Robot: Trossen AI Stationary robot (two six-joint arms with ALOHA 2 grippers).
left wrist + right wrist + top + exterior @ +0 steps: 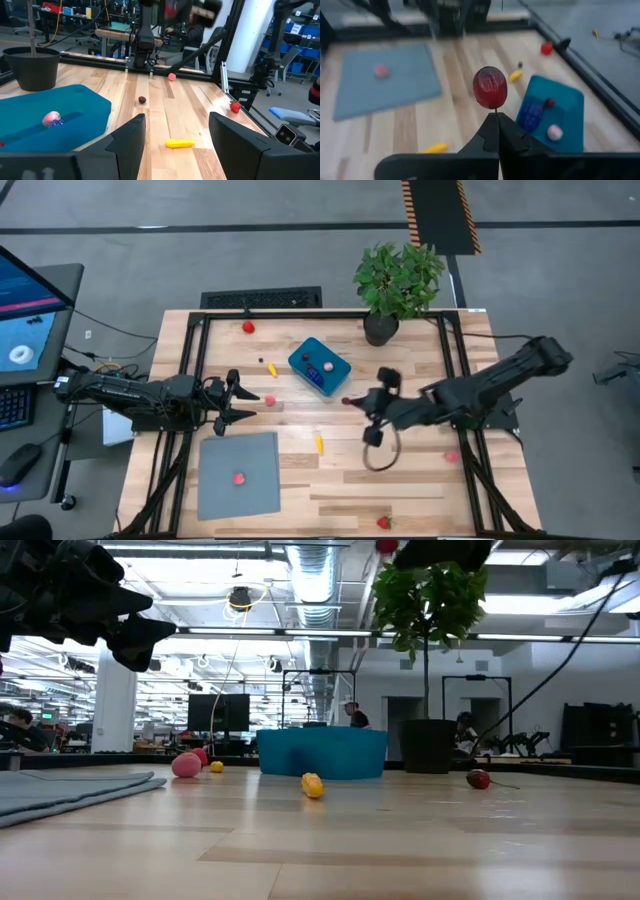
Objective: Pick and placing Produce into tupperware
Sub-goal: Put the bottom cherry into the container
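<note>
The right gripper [496,131] is pinched tight on the thin stem of a red cherry [490,87], held in the air just right of the tupperware [319,364]; the left gripper [243,404] hangs with fingers part open and empty, near the table's left side just beyond the grey sheet [238,474]. The teal tupperware sits on the pale wooden table [400,480] toward its far middle, a pink piece [325,366] and a dark blue piece inside; the right wrist view shows a small red piece there, which the overhead view also makes out. Loose produce is scattered about: a yellow piece [319,443] mid-table, a pink one [239,477] on the sheet, a strawberry [383,522] at the near edge. A potted plant [398,280] stands at the far edge; the low view shows the workshop behind, with ceiling ducts and people.
</note>
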